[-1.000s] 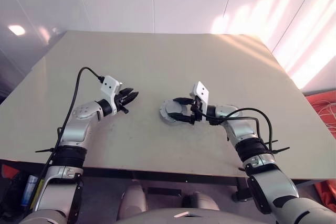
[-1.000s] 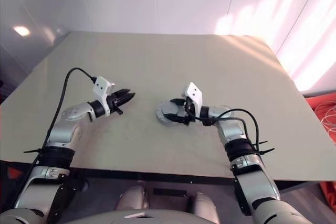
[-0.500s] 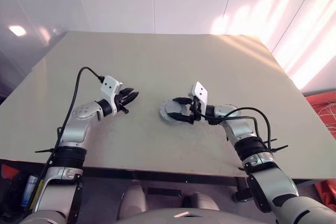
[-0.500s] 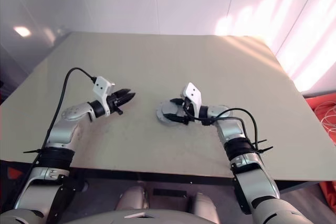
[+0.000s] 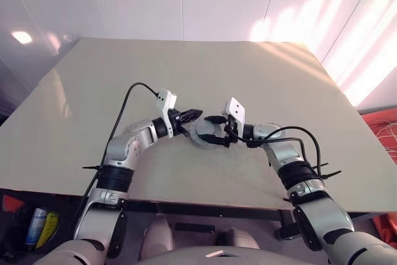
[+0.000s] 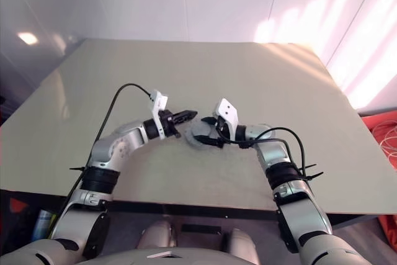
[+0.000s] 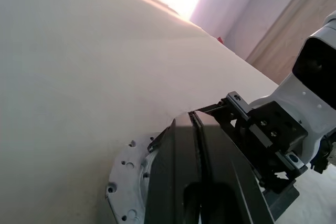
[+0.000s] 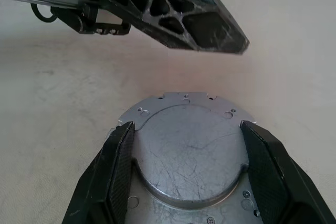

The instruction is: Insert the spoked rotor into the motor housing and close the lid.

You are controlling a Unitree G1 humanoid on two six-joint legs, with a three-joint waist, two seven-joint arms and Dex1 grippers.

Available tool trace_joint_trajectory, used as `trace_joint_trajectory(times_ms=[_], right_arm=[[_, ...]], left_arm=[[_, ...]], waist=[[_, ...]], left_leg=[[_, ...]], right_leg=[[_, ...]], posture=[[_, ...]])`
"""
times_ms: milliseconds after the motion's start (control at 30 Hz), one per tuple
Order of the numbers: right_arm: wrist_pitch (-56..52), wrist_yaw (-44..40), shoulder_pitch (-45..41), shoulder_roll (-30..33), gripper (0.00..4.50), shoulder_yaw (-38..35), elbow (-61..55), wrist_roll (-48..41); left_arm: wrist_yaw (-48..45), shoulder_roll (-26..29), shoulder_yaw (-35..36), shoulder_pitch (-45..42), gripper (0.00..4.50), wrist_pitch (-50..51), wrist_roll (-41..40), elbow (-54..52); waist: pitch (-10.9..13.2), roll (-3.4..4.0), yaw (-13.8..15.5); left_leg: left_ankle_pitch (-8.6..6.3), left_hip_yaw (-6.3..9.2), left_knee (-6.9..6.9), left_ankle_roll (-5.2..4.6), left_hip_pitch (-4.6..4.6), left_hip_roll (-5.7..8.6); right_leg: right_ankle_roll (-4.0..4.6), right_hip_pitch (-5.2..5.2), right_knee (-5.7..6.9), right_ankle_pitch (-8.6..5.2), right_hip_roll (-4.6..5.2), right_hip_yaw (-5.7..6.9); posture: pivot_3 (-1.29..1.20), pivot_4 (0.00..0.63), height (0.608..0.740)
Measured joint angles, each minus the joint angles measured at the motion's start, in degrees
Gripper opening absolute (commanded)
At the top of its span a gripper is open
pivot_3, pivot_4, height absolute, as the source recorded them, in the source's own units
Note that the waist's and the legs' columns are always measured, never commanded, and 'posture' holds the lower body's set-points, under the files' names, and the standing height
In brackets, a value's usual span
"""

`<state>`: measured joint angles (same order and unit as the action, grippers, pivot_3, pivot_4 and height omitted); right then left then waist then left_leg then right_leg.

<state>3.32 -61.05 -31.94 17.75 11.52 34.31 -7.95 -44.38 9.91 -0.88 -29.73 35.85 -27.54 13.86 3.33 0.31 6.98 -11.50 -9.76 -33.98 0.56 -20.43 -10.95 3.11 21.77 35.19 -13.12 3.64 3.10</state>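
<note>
With the grey lid point(image 8: 188, 148) gripped across its rim by the right pincer point(image 8: 186, 156), the assembly could be knocked askew if the closed left pincer point(image 5: 194, 115), poised just above, is pressed down off-centre.

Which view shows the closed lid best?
The right wrist view: the lid lies large and flat between the right tool's fingers. The left wrist view catches only its edge behind the shut left tool; the head views show it small.
</note>
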Motion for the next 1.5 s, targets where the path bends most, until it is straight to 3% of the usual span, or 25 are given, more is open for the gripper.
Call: trace_joint_trajectory(times_ms=[233,500,733,767,867,1200,1500], right_arm=[[0.2,0.1,0.4,0.0,3.09,0.1,-0.2,0.0],[0.4,1.0,0.8,0.0,3.09,0.4,-0.3,0.0],[-2.0,1.3,0.9,0.1,3.09,0.3,-0.9,-0.4],[-2.7,1.1,0.8,0.2,3.81,0.3,-1.2,-0.5],[-3.7,1.0,0.8,1.5,4.48,-0.1,-1.8,-0.4],[-9.7,0.0,1.4,4.0,4.48,-0.2,-9.4,-1.3],[-18.7,2.8,-3.0,10.1,4.48,-7.4,-20.7,-5.2]], left_arm=[[-0.8,0.9,-2.3,-2.9,0.02,7.1,0.8,6.7],[-3.4,4.9,-8.5,-7.3,0.02,12.4,3.7,7.2],[-3.9,4.9,-8.2,-8.2,0.02,13.0,4.0,9.0],[-3.9,4.9,-8.0,-8.3,0.0,13.0,4.0,9.3],[-3.9,5.1,-7.1,-8.5,0.0,13.0,4.0,10.1],[-3.3,5.8,-5.0,-9.6,0.0,12.9,4.5,13.4],[-6.4,7.0,-4.2,-9.6,0.0,14.5,4.7,13.3]], waist=[[0.0,-0.01,-0.1],[0.0,0.03,0.0],[-0.1,0.05,-0.1],[-0.1,0.05,-0.1],[-0.1,0.03,-0.1],[-0.1,0.05,-0.1],[-0.1,0.06,0.1]], left_leg=[[-0.01,-0.1,0.65,-0.01,0.61,0.16],[0.01,-0.12,0.92,0.01,1.1,0.18],[0.0,-0.14,1.18,0.01,1.34,0.5],[0.0,-0.13,1.21,0.01,1.34,0.54],[0.0,-0.13,1.25,0.0,1.33,0.63],[0.0,-0.14,1.35,0.0,0.91,0.64],[-0.15,-0.21,1.32,-0.44,0.25,0.7]], right_leg=[[-0.06,-0.6,-0.53,-0.03,0.11,0.0],[-0.2,-0.96,-0.58,-0.13,0.15,0.01],[-0.33,-1.13,-0.69,-0.21,0.43,0.01],[-0.34,-1.13,-0.69,-0.21,0.47,0.01],[-0.43,-1.13,-0.7,-0.26,0.55,0.01],[-0.45,-0.71,-0.73,-0.27,0.55,0.01],[-0.26,-0.27,-0.65,-0.57,0.58,0.01]], posture=[[0.0,0.0,0.74],[0.0,0.0,0.74],[0.0,0.0,0.74],[0.0,0.0,0.74],[0.0,0.0,0.74],[0.0,0.0,0.74],[0.0,0.0,0.74]])
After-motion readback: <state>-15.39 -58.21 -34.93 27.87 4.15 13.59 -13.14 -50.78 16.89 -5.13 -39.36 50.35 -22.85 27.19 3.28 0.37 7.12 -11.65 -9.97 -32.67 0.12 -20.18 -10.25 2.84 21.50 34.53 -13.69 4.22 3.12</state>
